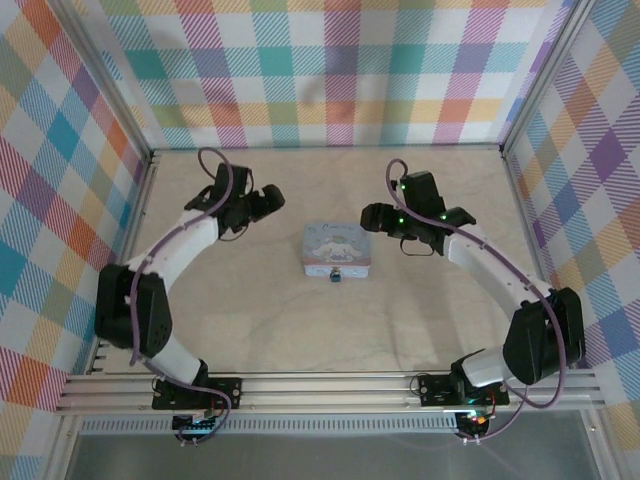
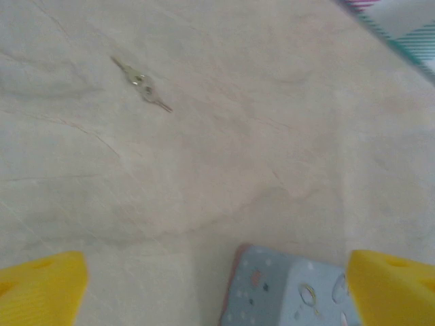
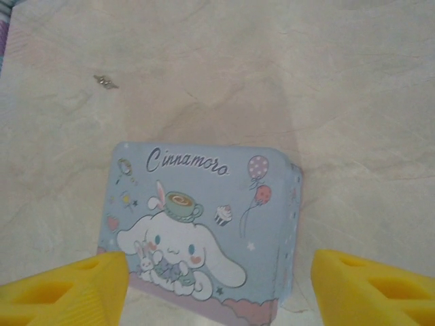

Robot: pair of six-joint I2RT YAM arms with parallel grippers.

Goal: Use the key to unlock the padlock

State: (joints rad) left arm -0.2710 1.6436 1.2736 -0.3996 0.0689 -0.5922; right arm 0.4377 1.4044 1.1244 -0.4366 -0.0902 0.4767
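The left gripper is seen with jaws spread wide and nothing held; a corner of the pale blue tin is visible below, between the fingers. The right gripper is likewise wide and empty, held above the tin. The key is found lying flat on the bare table, well apart from the tin. The padlock is noted against the tin's near edge.

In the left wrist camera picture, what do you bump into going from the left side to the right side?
one yellow pincer finger → key → blue tin → other yellow pincer finger
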